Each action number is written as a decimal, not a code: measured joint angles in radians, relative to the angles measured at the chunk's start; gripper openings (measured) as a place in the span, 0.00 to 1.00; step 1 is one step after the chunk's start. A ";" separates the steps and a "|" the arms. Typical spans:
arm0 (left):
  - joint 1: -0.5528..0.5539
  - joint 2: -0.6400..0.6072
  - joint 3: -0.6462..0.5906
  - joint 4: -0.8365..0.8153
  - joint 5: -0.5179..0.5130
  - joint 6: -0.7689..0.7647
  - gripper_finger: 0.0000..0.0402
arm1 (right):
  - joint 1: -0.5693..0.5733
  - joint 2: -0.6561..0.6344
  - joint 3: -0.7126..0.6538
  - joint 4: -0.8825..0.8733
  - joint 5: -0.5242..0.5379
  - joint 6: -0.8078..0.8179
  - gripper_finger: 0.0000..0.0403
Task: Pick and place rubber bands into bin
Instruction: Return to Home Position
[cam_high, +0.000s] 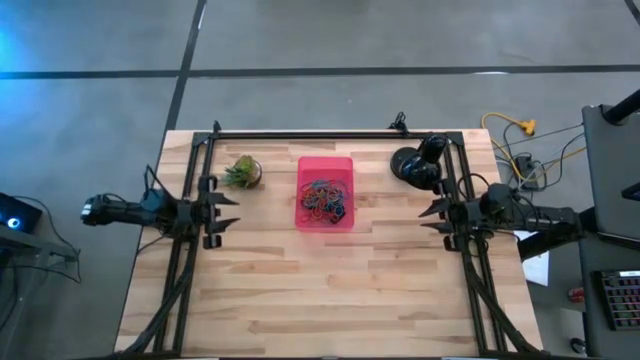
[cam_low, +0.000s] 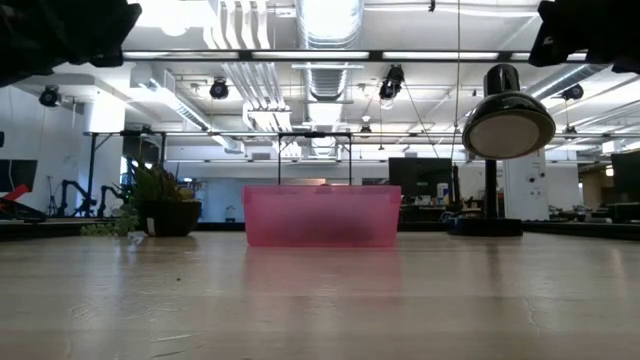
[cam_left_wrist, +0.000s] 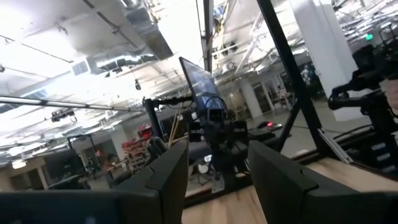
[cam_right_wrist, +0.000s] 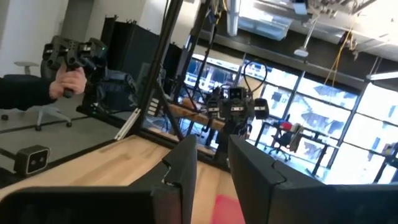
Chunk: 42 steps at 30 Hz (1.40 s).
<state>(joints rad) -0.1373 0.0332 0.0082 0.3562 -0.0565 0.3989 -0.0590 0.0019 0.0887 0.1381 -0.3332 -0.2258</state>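
Observation:
The pink bin (cam_high: 325, 192) stands on the wooden table's middle, toward the far edge, and shows in the low view as a translucent box (cam_low: 322, 215). A heap of coloured rubber bands (cam_high: 323, 201) lies on its floor. My left gripper (cam_high: 228, 212) hovers at the table's left side, raised and pointing toward the bin; its fingers (cam_left_wrist: 217, 155) stand apart with nothing between them. My right gripper (cam_high: 428, 217) hovers at the right side facing the bin, its fingers (cam_right_wrist: 211, 146) a narrower gap apart, also empty. Both are well clear of the bin.
A small potted plant (cam_high: 243, 172) stands left of the bin. A black desk lamp (cam_high: 418, 165) stands to the bin's right at the far edge. A black frame rail (cam_high: 330, 133) runs along the far edge. A person's hand (cam_right_wrist: 68, 81) holding a controller shows beyond the table.

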 joint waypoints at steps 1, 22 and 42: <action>0.001 0.000 0.000 0.007 0.000 0.001 0.38 | 0.000 -0.002 0.000 -0.001 0.000 -0.006 0.21; 0.046 -0.004 -0.002 -0.015 -0.031 0.000 0.38 | 0.000 -0.001 -0.080 0.066 0.186 0.179 0.20; 0.046 -0.003 -0.003 -0.051 -0.031 -0.001 0.38 | 0.089 0.000 -0.079 -0.094 0.071 0.093 0.21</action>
<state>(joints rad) -0.0917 0.0303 0.0051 0.3050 -0.0875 0.3977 0.0298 0.0021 0.0093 0.0444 -0.2626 -0.1328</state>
